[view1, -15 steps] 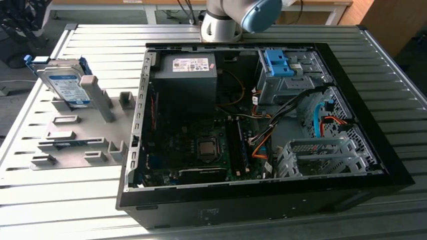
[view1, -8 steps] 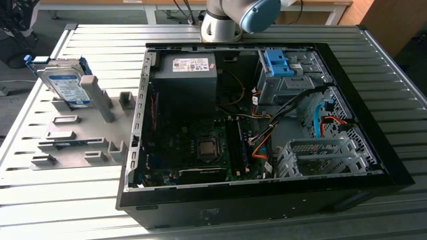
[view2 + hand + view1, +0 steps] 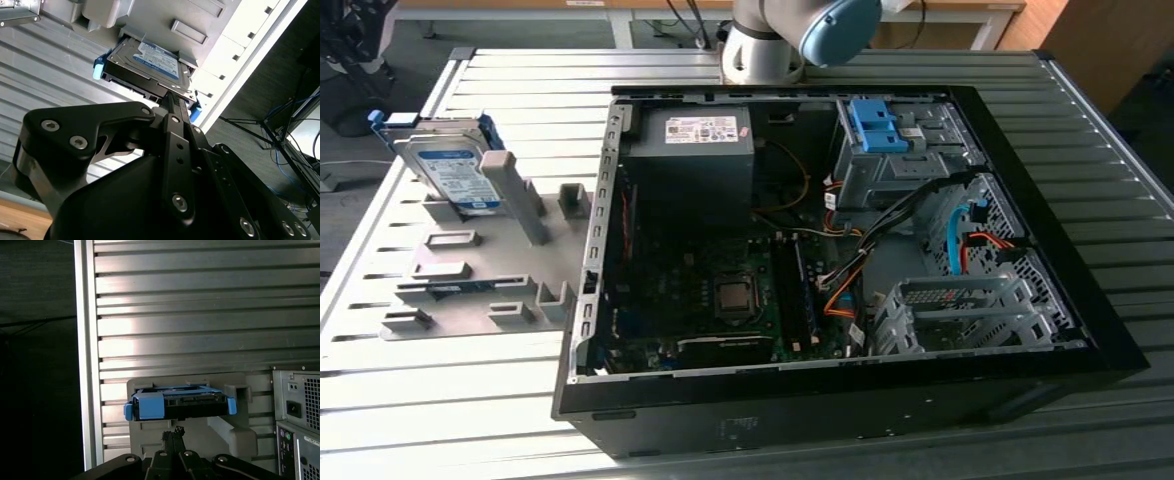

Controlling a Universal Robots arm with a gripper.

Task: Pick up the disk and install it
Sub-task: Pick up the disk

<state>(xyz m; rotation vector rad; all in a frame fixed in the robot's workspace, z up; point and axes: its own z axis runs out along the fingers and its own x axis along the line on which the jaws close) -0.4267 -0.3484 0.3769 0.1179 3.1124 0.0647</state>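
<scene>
1. Along the near edge of the slatted tabletop [image 3: 454, 400]: open black computer case [image 3: 854, 425], lying on its side with motherboard [image 3: 720, 290] and cables exposed.
2. Toward the far corner inside that case: bare light-blue bracket [image 3: 878, 125].
3. Beside the case, on the exterior view's left: grey fixture [image 3: 467, 300] with raised blocks and slots, flat on the tabletop.
4. At the fixture's far end, near the tabletop's far corner: the disk [image 3: 454, 170], standing on edge and leaning back, label outward, blue rails around its edges.
5. Beyond the far edge: robot arm [image 3: 767, 45].
6. In both wrist views: end effector [image 3: 172, 100] [image 3: 172, 431] clenched, fingertips together, gripping nothing, aimed at the disk yet apart from it.
</scene>
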